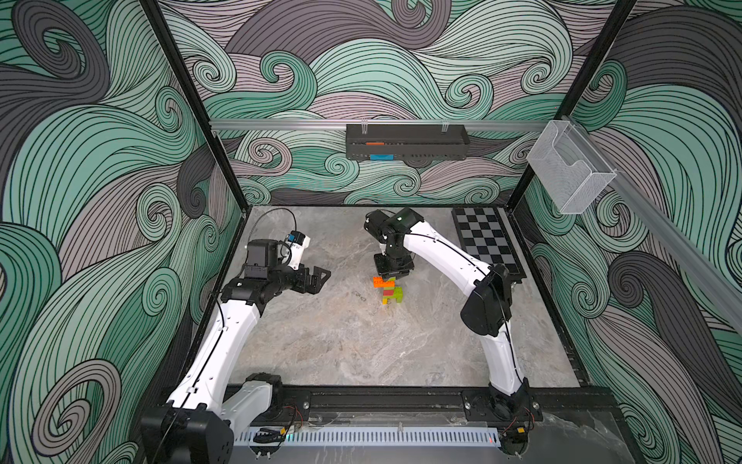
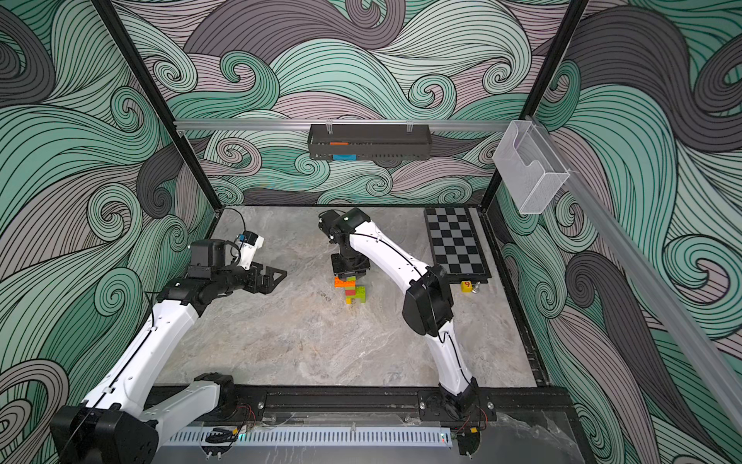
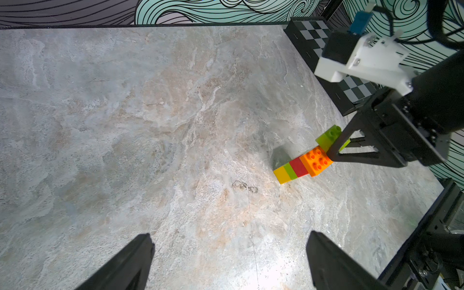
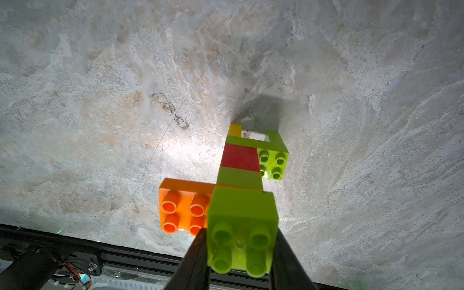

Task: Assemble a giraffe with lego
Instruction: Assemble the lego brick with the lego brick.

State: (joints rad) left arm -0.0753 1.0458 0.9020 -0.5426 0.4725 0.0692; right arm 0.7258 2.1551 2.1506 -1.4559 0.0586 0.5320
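While the right gripper (image 1: 392, 274) hangs straight down over it, the giraffe (image 1: 388, 291) stands upright near the middle of the marble-look table (image 1: 341, 345). It shows in both top views (image 2: 351, 290).

Giraffe build, bottom to top, from the right wrist view (image 4: 241, 160):
- A yellow leg and a lime leg stand on the table with a gap between them.
- A long lime body brick spans both legs, with four bare studs at the rear end.
- The neck is a red brick, then a lime one.
- The orange head brick (image 4: 183, 206) juts out sideways toward the left arm's side, four studs exposed.
- A lime green brick (image 4: 242, 218) sits on top, over the neck end of the head (fully pressed down or not, can't tell).

The right gripper (image 4: 241, 238) is clamped on that top lime green brick, one dark finger flat on each side and the studs facing the camera. The left wrist view agrees: the gripper (image 3: 335, 147) is on the green brick (image 3: 329, 136), above the orange head brick (image 3: 316, 160).

The left gripper (image 1: 317, 279) is well apart from the giraffe, off to the left arm's side and above the table. Its jaws are spread wide with nothing between them (image 3: 229, 241).

A checkerboard (image 1: 486, 241) lies at the far right edge. A small yellow cube (image 2: 465, 286) sits just beside its near corner.
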